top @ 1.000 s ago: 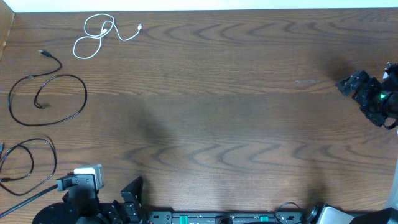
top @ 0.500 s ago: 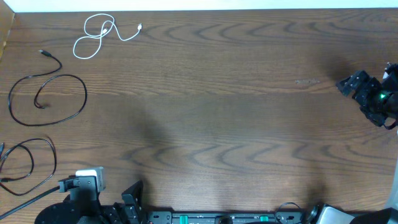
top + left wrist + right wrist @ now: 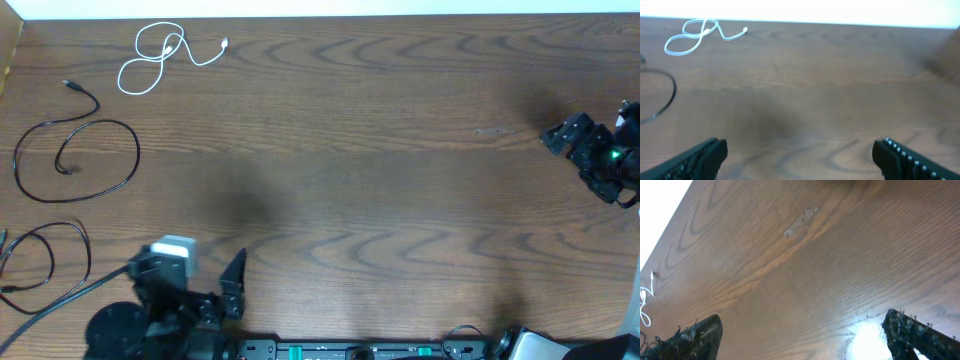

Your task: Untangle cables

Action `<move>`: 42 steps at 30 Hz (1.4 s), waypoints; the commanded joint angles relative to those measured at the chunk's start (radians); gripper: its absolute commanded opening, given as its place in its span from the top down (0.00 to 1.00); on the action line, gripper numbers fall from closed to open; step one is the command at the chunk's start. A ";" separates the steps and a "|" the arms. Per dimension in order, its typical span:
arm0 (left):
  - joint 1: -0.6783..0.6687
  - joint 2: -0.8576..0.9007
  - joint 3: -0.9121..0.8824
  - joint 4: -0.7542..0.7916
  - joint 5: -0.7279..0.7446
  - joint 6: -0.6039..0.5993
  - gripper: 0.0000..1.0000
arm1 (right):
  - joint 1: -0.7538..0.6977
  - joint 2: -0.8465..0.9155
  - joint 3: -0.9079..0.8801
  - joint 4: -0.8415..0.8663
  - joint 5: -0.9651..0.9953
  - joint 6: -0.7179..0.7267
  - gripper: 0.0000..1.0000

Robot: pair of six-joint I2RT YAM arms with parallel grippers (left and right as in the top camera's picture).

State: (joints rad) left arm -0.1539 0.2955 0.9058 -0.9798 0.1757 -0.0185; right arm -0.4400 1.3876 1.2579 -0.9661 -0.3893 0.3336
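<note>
- Hovering high at the near edge, the left gripper (image 3: 800,152) has its jaws spread wide over the table (image 3: 380,200), gripping nothing.
- Just to its left, the first black cable (image 3: 88,258) lies in a loose loop at the left edge, partly out of frame.
- Further back on that side, the second black cable (image 3: 137,155) makes a bigger loop with one end curling inside, separate from the first.
- At the right edge, the right gripper (image 3: 802,335) is wide open too, with nothing in it.
- In the far-left corner, the white cable (image 3: 170,45) is loosely looped, apart from both black ones.
</note>
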 commanded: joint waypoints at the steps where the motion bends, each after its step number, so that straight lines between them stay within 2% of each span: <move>1: 0.042 -0.093 -0.162 0.123 0.112 0.216 0.01 | 0.002 -0.002 0.016 0.001 -0.006 0.010 0.01; 11: 0.131 -0.274 -0.496 0.438 0.112 0.227 0.01 | 0.002 -0.002 0.016 0.000 -0.006 0.010 0.01; 14: 0.131 -0.294 -0.568 0.541 0.112 0.227 0.01 | 0.002 -0.002 0.016 0.001 -0.006 0.010 0.01; 16: 0.131 -0.294 -0.652 0.675 0.111 0.216 0.01 | 0.002 -0.002 0.016 0.001 -0.006 0.010 0.01; 19: 0.131 -0.294 -0.715 0.760 0.109 0.215 0.01 | 0.002 -0.002 0.016 0.000 -0.006 0.010 0.01; 23: 0.146 -0.294 -0.808 0.888 0.039 0.082 0.01 | 0.002 -0.002 0.016 0.001 -0.006 0.010 0.01; 25: 0.158 -0.294 -0.839 0.929 0.037 0.060 0.01 | 0.002 -0.002 0.016 0.001 -0.006 0.010 0.01; 31: 0.159 -0.294 -0.902 0.993 0.037 0.057 0.01 | 0.002 -0.002 0.016 0.001 -0.006 0.010 0.01; 42: 0.159 -0.294 -0.902 0.921 -0.008 0.046 0.01 | 0.002 -0.002 0.016 0.001 -0.006 0.010 0.01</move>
State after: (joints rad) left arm 0.0002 0.0101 0.0204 -0.0177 0.1909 0.0475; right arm -0.4404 1.3876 1.2579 -0.9665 -0.3893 0.3336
